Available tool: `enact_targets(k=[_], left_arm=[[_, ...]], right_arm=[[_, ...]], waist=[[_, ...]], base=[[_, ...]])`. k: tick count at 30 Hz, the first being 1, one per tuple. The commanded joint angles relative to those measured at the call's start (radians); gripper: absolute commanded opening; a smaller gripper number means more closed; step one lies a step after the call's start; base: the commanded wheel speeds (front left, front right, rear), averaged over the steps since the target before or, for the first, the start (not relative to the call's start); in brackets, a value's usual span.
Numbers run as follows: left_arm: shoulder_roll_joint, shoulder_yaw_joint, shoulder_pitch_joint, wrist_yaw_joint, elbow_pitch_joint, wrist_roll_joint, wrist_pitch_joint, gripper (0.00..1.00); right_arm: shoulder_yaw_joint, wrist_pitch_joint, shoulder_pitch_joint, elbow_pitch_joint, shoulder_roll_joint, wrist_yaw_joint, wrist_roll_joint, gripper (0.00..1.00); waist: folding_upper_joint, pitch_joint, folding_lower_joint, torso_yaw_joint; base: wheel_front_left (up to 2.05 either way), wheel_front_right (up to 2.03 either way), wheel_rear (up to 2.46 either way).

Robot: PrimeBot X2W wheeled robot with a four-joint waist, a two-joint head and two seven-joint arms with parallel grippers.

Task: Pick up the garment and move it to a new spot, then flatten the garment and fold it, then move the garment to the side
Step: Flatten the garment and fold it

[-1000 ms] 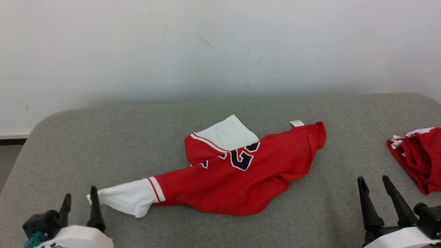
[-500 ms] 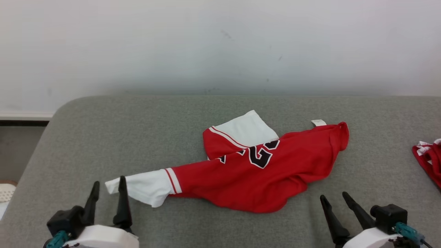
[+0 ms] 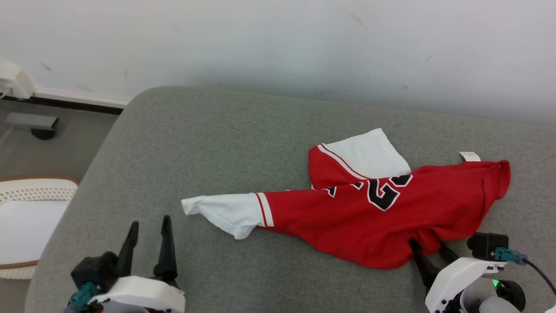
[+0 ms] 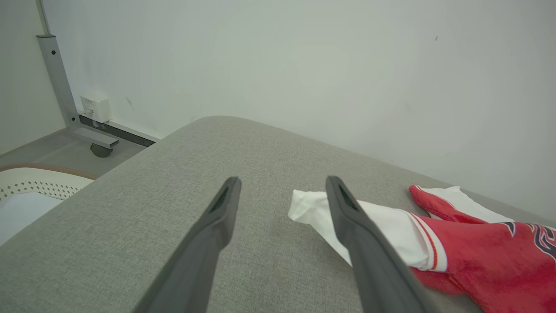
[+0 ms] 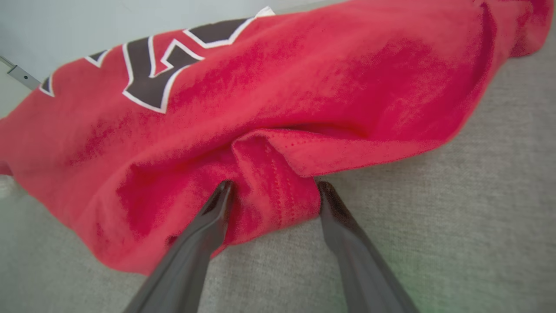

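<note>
The garment (image 3: 391, 221), a red jersey with white sleeves and black numerals, lies crumpled on the grey cushion (image 3: 217, 143). One white sleeve (image 3: 221, 213) stretches out to the left. My left gripper (image 3: 150, 221) stands open just short and left of that sleeve's tip, holding nothing; in the left wrist view the left gripper (image 4: 283, 180) has the sleeve (image 4: 382, 221) behind its right finger. My right gripper (image 5: 274, 186) is open at the garment's (image 5: 260, 87) near hem, with a red fold lying between its fingers. In the head view the right gripper (image 3: 430, 250) reaches under that hem.
The cushion's rounded left edge drops to the floor, where a white perforated basket (image 3: 26, 191) stands. A metal frame leg (image 4: 56, 78) with a caster and a white wall box (image 3: 13, 80) are at the back left. A pale wall rises behind the cushion.
The camera has swung left, so the scene shifted right and a second red cloth at the right left the view. My right gripper has come up to the garment's near hem.
</note>
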Motion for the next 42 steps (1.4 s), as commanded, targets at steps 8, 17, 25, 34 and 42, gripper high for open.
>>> enact_targets(k=[8,17,25,34,42], left_arm=[[-0.020,0.019,-0.013,-0.017,0.022,0.026,-0.001,1.00],[-0.036,0.042,0.008,-0.035,0.033,0.039,0.000,1.00],[-0.048,0.068,0.030,-0.041,0.024,0.045,0.000,1.00],[-0.059,0.084,0.029,-0.052,0.022,0.067,0.000,1.00],[-0.072,0.081,0.016,-0.066,0.037,0.073,0.000,1.00]], right_arm=[[0.046,0.032,-0.044,0.078,-0.006,-0.002,0.074,0.00],[0.104,0.030,-0.035,-0.050,-0.071,-0.002,0.152,0.00],[0.091,0.182,0.074,-0.332,-0.222,-0.002,0.257,0.00],[-0.098,0.431,0.234,-0.563,-0.346,-0.002,0.234,0.00],[-0.316,0.646,0.355,-0.618,-0.251,-0.002,0.058,0.14]], waist=[[0.0000,0.018,-0.0001,0.027],[0.0000,-0.017,-0.0001,-0.064],[0.0000,-0.030,-0.0001,-0.186],[0.0000,-0.033,-0.0001,-0.278],[0.0000,-0.025,-0.0001,-0.260]], base=[[0.00,0.00,0.00],[0.00,0.00,0.00],[0.00,0.00,0.00],[0.00,0.00,0.00],[0.00,0.00,0.00]])
